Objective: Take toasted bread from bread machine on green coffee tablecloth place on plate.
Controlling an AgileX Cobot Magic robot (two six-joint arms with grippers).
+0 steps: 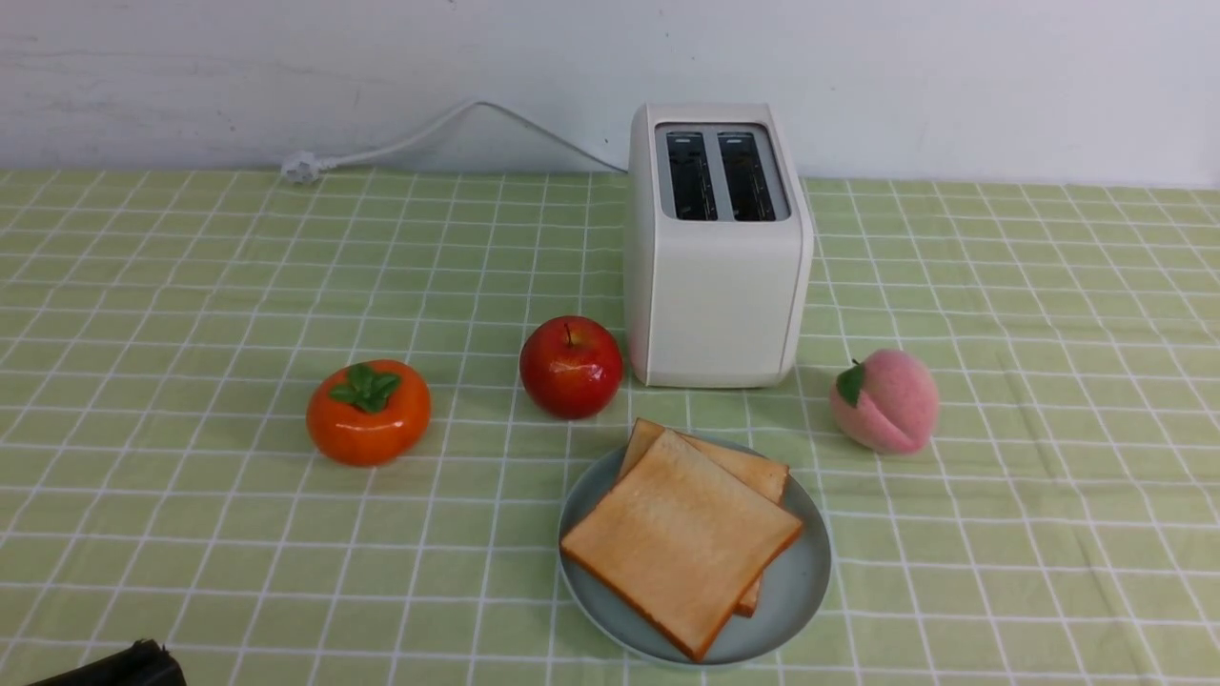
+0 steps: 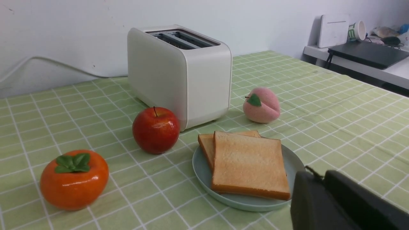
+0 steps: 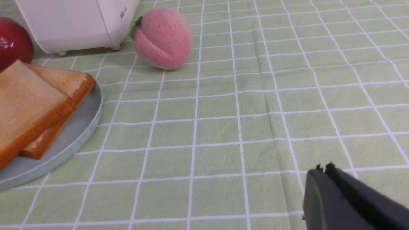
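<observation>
Both slices of toasted bread (image 1: 681, 538) lie stacked on the plate (image 1: 805, 581), low and centre in the front view, the upper slice skewed over the lower. The bread machine (image 1: 717, 248) stands just behind, above centre, its two slots dark and seemingly empty. An apple (image 1: 570, 367), a persimmon (image 1: 368, 412) and a peach (image 1: 884, 400) sit around them on the green coffee tablecloth (image 1: 1048, 381).

The left gripper (image 2: 314, 174) has its jaws pressed together on nothing; so does the right gripper (image 3: 322, 167). The job looks done, so the sensible course is to keep both arms clear of the plate.
</observation>
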